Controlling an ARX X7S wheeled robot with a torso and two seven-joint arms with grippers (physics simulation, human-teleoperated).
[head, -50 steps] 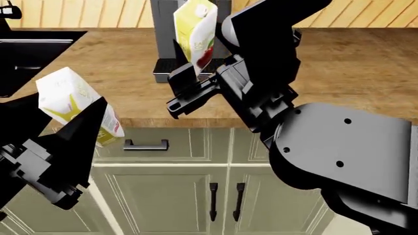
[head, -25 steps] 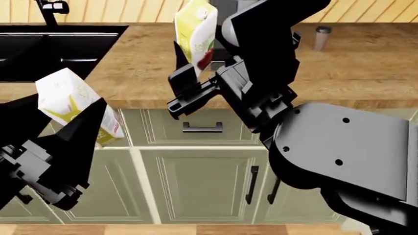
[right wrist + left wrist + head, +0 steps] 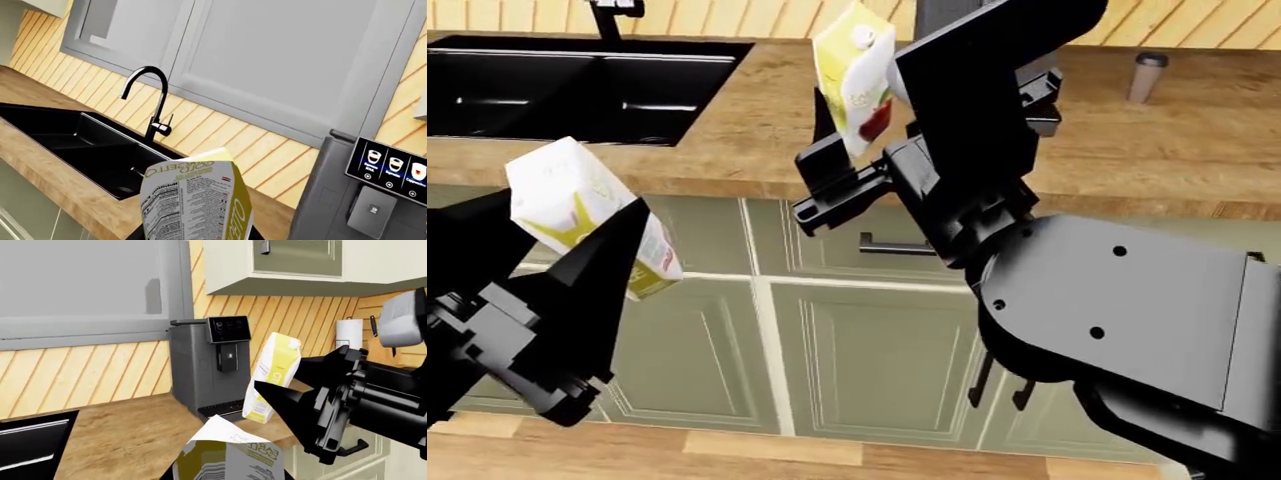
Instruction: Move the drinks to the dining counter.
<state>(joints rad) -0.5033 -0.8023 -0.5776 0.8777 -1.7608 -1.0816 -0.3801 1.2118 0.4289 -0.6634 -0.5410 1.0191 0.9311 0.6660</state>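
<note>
While both arms hang before the green cabinet doors, left gripper: jaws clamped on juice carton, tilted. Right gripper: jaws clamped on second juice carton, held above the wood-grain table. Behind: black sink, faucet, coffee machine. Paper cup stands upright on the table, well apart.

Taking the brown wood-grain worktop as the landmark: the black double-bowl sink is set into its left part, and the slim brown paper cup with light grey lid stands on its right part, well apart from the sink. The yellow-and-white gable-top juice carton in the right gripper hangs above the worktop's middle, right of the sink, while the second yellow-and-white juice carton in the left gripper sits before the worktop's front edge, in front of the pale green cabinet doors below it.
</note>
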